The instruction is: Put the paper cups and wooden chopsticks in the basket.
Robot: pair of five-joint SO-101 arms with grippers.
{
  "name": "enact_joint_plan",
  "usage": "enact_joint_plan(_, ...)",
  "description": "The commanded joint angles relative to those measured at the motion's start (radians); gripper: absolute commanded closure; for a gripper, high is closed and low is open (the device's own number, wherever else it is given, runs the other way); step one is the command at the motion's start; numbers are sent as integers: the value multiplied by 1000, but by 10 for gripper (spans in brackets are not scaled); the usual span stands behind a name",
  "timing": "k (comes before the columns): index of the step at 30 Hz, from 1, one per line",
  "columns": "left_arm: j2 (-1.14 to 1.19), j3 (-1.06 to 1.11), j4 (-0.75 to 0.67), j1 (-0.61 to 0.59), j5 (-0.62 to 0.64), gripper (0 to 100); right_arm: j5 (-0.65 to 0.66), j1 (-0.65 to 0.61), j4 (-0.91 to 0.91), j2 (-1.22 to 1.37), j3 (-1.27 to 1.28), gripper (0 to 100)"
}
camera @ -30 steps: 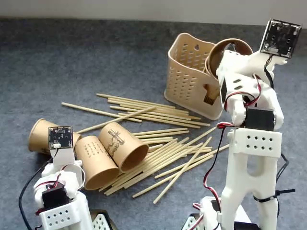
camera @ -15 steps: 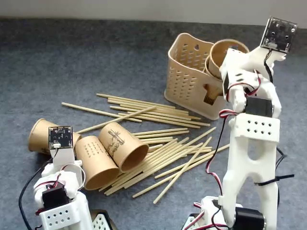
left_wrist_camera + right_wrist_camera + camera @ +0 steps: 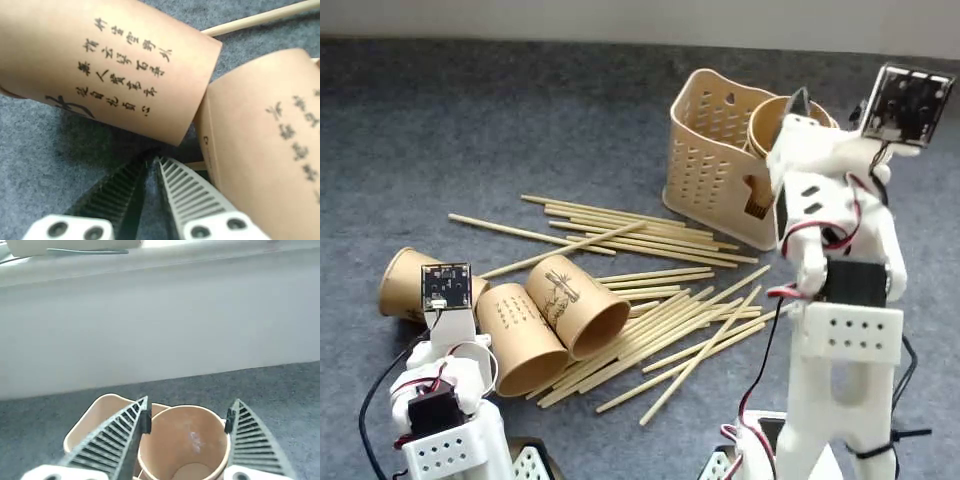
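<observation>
Well, the right gripper (image 3: 190,402) hung spread wide over the beige basket (image 3: 705,170). A paper cup (image 3: 182,450) sat mouth-up inside, between its fingers (image 3: 110,435) and seemingly untouched. The left gripper (image 3: 152,159) was pinched together on nothing beside three fallen cups (image 3: 575,305), among scattered wooden chopsticks (image 3: 650,320) on the grey mat (image 3: 470,120).
</observation>
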Motion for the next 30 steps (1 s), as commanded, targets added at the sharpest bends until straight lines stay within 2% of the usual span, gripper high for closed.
enact_joint_plan(1,-15,19,2,15,-5,986,12,-48,7,-150,77,757)
enact_joint_plan(11,-15,19,2,15,-5,986,18,-251,232,-232,160,757)
enact_joint_plan(20,-15,19,2,15,-5,986,244,-558,427,-236,237,757)
enact_joint_plan(25,-15,19,2,15,-5,986,279,-578,437,-232,302,757)
enact_joint_plan(30,-15,19,2,15,-5,986,377,-621,438,-234,394,757)
